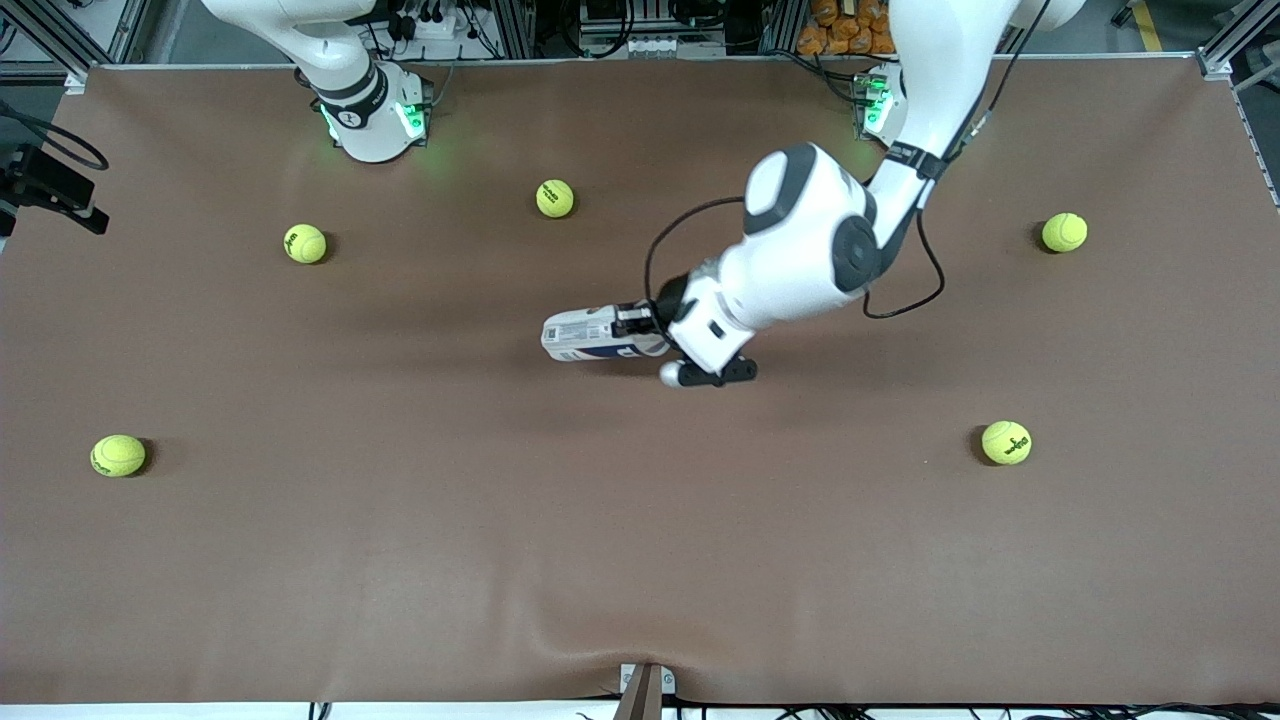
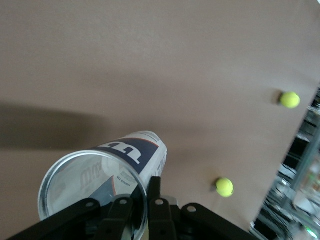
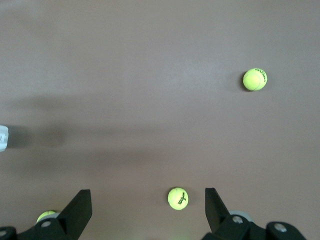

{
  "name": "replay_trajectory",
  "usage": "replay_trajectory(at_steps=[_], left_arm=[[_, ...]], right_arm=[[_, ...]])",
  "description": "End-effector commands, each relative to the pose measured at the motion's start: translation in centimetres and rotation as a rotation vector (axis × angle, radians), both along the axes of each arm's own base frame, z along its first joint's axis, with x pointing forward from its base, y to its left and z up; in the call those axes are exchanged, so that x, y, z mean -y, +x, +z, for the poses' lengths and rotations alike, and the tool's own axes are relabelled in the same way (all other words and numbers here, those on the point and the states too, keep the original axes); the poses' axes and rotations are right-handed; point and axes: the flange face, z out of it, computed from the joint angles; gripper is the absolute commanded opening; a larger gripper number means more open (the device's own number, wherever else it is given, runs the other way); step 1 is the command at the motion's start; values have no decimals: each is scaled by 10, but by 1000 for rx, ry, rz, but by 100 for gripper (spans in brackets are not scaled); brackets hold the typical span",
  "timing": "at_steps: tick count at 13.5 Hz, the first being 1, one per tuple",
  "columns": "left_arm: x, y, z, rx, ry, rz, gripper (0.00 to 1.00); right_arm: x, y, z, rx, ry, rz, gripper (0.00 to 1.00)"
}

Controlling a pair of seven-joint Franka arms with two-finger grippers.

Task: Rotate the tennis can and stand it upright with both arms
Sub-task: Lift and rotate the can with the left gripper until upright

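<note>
A: Where do we stand with the tennis can [image 1: 585, 335]?

B: It is up in the air over the middle of the worktop [image 1: 420, 560], tipped over. Our left claw [image 2: 145, 200] is shut on the rim at the can's open end; in the left wrist view one finger sits inside the mouth and the other outside the wall.

A: And our right claw [image 3: 148, 210]?

B: Spread wide, holding nothing. It waits up over the worktop near its own base, with tennis balls [image 3: 178, 198] below it and well apart from the can.

A: What worries us from here?

B: The grip, mainly. We are pinching a thin wall at one end, so the long body hangs off it as a lever. If we swing it upright fast, we think the can could twist in the fingers or slip out and roll.

A: Anything else?

B: The wall may flex under the pinch. And when the right arm comes in to help, a bad approach could knock the free end before it gets hold of it.
</note>
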Motion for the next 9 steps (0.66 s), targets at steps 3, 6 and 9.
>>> replay_trajectory(at_steps=[3, 6, 9], left_arm=[[57, -50, 53, 32, 279, 39, 0], [76, -81, 47, 52, 421, 36, 0], [110, -116, 16, 120, 578, 50, 0]], right_arm=[[-2, -1, 0, -13, -10, -15, 100], [-5, -1, 2, -14, -12, -38, 100], [-5, -1, 1, -15, -12, -38, 100]])
